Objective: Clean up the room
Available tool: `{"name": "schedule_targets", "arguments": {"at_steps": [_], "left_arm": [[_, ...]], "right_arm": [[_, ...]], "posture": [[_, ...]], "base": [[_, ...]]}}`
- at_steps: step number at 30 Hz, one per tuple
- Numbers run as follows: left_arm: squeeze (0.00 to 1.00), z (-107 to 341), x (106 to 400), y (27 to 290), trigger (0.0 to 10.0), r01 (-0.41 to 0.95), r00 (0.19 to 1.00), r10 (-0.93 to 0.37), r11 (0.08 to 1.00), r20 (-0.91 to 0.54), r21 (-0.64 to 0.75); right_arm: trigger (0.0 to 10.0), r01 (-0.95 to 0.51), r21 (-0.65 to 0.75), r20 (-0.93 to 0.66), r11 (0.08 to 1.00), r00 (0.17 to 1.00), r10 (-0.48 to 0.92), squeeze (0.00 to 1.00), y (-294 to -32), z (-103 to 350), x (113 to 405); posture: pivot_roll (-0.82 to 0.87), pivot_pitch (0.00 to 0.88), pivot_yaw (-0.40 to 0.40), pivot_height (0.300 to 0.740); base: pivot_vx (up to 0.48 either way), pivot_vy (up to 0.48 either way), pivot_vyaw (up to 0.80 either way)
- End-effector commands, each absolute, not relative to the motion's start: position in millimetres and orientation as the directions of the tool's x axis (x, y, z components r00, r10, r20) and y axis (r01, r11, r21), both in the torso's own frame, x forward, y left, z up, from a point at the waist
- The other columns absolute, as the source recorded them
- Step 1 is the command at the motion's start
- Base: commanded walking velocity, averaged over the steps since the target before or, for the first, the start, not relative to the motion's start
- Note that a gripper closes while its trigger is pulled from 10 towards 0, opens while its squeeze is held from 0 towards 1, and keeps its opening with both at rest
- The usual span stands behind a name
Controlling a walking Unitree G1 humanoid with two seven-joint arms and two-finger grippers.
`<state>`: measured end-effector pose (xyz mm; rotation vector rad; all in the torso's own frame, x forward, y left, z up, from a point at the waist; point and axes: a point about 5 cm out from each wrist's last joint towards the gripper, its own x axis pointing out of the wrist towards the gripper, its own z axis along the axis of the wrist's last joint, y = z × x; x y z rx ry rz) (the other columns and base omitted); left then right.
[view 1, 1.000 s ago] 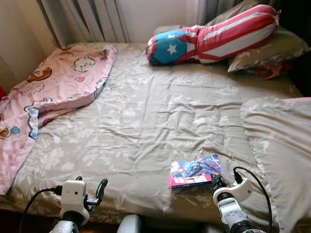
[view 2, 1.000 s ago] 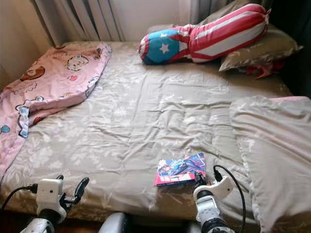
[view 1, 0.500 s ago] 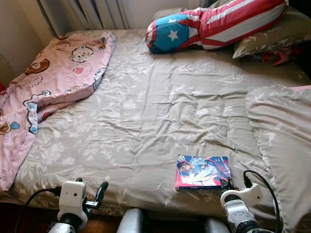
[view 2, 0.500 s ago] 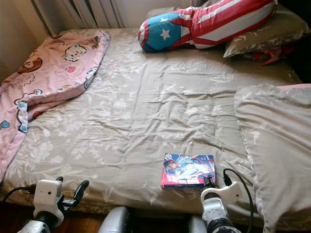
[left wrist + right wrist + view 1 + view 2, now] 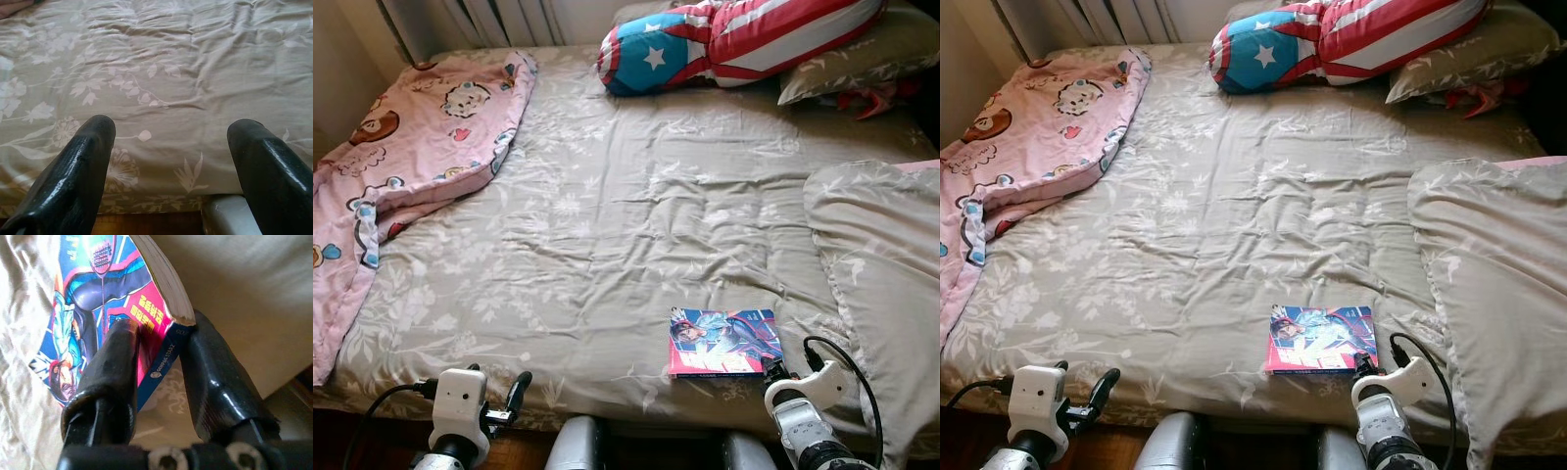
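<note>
A colourful comic book [image 5: 722, 343] lies near the front edge of the grey floral bed [image 5: 607, 225], right of centre. My right gripper [image 5: 771, 370] is at the book's near right corner. In the right wrist view it is shut on that corner [image 5: 159, 335], with one finger on the cover and one under the spine. My left gripper [image 5: 514, 392] hovers at the bed's front edge on the left. Its fingers [image 5: 83, 161] stand open over bare bedding with nothing between them.
A pink cartoon blanket [image 5: 401, 147] is bunched along the bed's left side. A star-and-stripes bolster [image 5: 734, 39] and a grey pillow [image 5: 862, 69] lie at the head. A large grey blanket [image 5: 886, 264] covers the right edge, and a red item [image 5: 876, 98] is beside it.
The camera has moved, so the bed sits higher in the picture. The book, held by my right gripper, has turned from tilted to nearly square with the bed's front edge.
</note>
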<state>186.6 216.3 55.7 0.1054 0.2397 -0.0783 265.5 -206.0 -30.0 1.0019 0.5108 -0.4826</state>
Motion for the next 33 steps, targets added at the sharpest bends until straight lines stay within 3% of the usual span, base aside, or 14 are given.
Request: {"name": "schedule_targets", "arguments": {"at_steps": [1, 3, 4, 5, 6, 12, 14, 27, 33], "left_arm": [[0.0, 53, 185, 216, 10.0, 0.096, 0.962, -0.065, 0.99, -0.266, 0.107], [0.0, 52, 187, 215, 10.0, 0.096, 0.962, -0.065, 0.99, -0.264, 0.106], [0.0, 52, 187, 214, 10.0, 0.096, 0.963, -0.066, 0.99, -0.262, 0.106], [0.0, 52, 187, 214, 10.0, 0.096, 0.963, -0.066, 0.99, -0.261, 0.105], [0.0, 52, 188, 213, 10.0, 0.096, 0.964, -0.066, 0.99, -0.258, 0.104], [0.0, 52, 187, 212, 10.0, 0.097, 0.964, -0.068, 0.99, -0.258, 0.101], [0.0, 51, 187, 211, 10.0, 0.096, 0.963, -0.068, 0.99, -0.261, 0.098], [0.0, 46, 201, 208, 10.0, 0.095, 0.965, -0.069, 0.991, -0.253, 0.092], [0.0, 38, 215, 204, 10.0, 0.084, 0.966, -0.06, 0.993, -0.253, 0.083]], "right_arm": [[10.0, 0.623, 0.642, -0.633, 0.447, 0.76, -0.151, 0.0, -207, -36, 258], [10.0, 0.628, 0.642, -0.634, 0.439, 0.757, -0.157, 0.0, -208, -36, 257], [10.0, 0.625, 0.64, -0.633, 0.448, 0.759, -0.154, 0.55, -208, -37, 257], [10.0, 0.621, 0.638, -0.633, 0.455, 0.76, -0.151, 0.55, -208, -37, 256], [10.0, 0.618, 0.637, -0.629, 0.461, 0.763, -0.152, 0.9, -209, -36, 256], [10.0, 0.603, 0.646, -0.614, 0.467, 0.775, -0.151, 0.8, -211, -34, 259], [10.0, 0.602, 0.642, -0.612, 0.475, 0.776, -0.156, 0.0, -214, -33, 259], [10.0, 0.626, 0.625, -0.635, 0.466, 0.755, -0.164, 0.0, -214, -39, 251], [10.0, 0.686, 0.544, -0.711, 0.483, 0.683, -0.167, 0.0, -202, -62, 221]], "posture": [[0.18, 0.192, 0.079, 0.645], [0.18, 0.189, 0.078, 0.645], [0.17, 0.188, 0.077, 0.645], [0.17, 0.188, 0.077, 0.645], [0.17, 0.186, 0.076, 0.645], [0.17, 0.191, 0.075, 0.645], [0.16, 0.193, 0.073, 0.645], [0.14, 0.143, 0.061, 0.645], [0.11, 0.094, 0.047, 0.645]], "base": [[0.0, 0.0, 0.0], [0.0, 0.0, 0.0], [0.0, 0.0, 0.0], [0.0, 0.0, 0.0], [0.0, 0.0, 0.0], [0.0, 0.0, 0.0], [0.0, 0.0, 0.0], [0.0, 0.0, 0.0], [0.0, 0.0, 0.0]]}}
